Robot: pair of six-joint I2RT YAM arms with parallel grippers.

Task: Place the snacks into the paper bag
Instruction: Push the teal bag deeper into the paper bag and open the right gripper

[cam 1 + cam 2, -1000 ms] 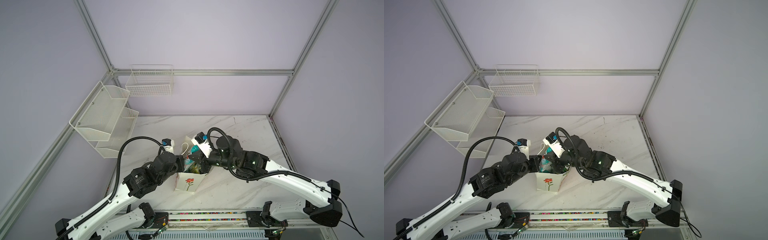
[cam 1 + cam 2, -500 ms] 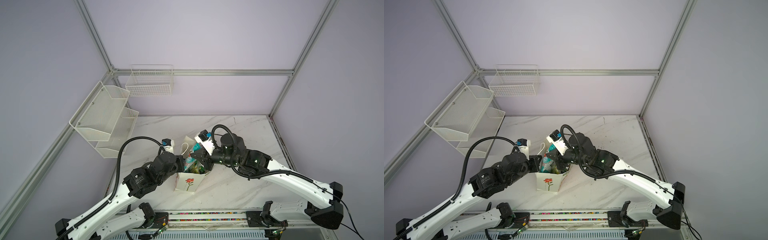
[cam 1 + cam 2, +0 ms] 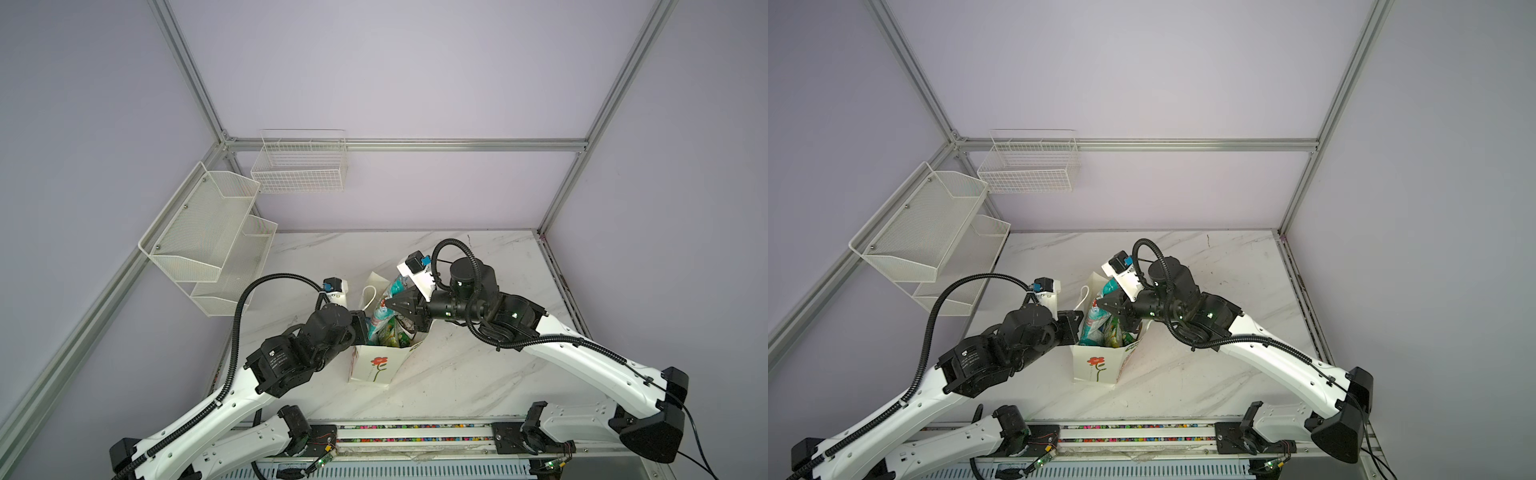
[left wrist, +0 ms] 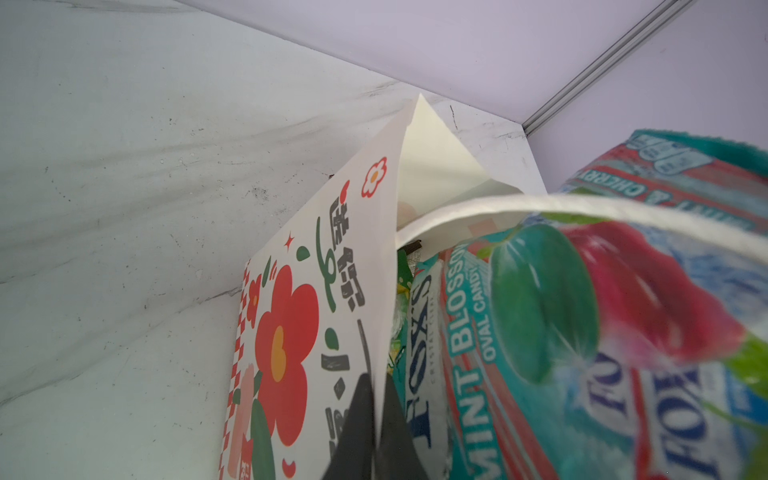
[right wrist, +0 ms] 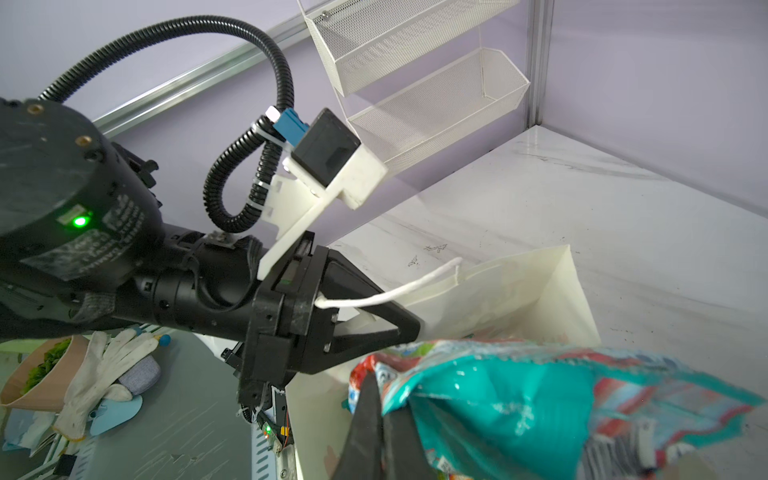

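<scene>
One white marble desk (image 3: 478,374) is the largest thing here, and two white-and-black arms reach over it from the near edge, one on the left and one on the right. A two-tier mesh rack (image 3: 199,232) hangs on the left wall, and a smaller wire basket (image 3: 299,166) hangs on the far wall. The paper bag (image 3: 374,368) stands upright on the near middle of the desk, between the two arms, with its mouth open and a red flower on its near face. Several snacks are inside it: a teal pouch (image 3: 379,320) with FOX'S print sticks out high above the rim, and a green packet (image 3: 392,334) sits lower, just beside it on the right. The left pincer (image 4: 376,399) is clamped on the top edge of the bag's left wall, one finger outside the paper and one inside. The right pincer (image 5: 380,415) reaches in from the right above the bag's mouth and is closed on the crumpled edge of the teal pouch. A white cord handle (image 5: 395,295) goes from the bag's rim and lies across the left pincer.
</scene>
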